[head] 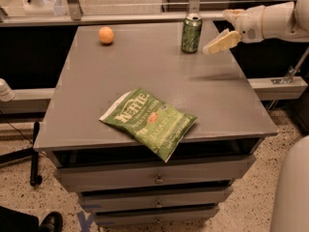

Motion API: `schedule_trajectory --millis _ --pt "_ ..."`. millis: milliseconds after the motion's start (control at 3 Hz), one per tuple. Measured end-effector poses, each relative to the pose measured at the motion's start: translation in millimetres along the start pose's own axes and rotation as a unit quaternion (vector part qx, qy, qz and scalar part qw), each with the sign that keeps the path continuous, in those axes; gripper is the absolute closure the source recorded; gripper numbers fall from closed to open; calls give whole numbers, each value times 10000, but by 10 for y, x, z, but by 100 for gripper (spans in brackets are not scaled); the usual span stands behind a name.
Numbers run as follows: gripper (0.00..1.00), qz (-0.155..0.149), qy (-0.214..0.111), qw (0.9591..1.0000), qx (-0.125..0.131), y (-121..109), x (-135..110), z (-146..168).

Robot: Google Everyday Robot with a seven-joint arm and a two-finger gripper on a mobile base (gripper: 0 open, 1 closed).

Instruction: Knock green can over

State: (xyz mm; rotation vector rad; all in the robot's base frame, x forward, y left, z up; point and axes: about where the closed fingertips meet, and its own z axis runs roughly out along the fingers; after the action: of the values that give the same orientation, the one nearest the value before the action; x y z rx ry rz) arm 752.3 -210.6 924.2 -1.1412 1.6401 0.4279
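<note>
The green can stands upright near the far right edge of the grey cabinet top. It is mottled green with a silver top rim. My gripper comes in from the right on a white arm, just right of the can and a little above the surface. A small gap separates it from the can.
A flat green Kettle chip bag lies at the front of the top, overhanging the edge. An orange ball sits at the far left. Drawers face the front below. A metal rail runs behind the cabinet.
</note>
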Motion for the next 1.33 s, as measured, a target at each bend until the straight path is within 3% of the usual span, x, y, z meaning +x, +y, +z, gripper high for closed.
schedule_trajectory --millis 667,1000,1333 --pt "0 476 -182 9981 341 -340 127 628" --pt "0 828 -228 9958 330 -351 217 800" --pt "0 1183 -345 9924 64 -218 252 880"
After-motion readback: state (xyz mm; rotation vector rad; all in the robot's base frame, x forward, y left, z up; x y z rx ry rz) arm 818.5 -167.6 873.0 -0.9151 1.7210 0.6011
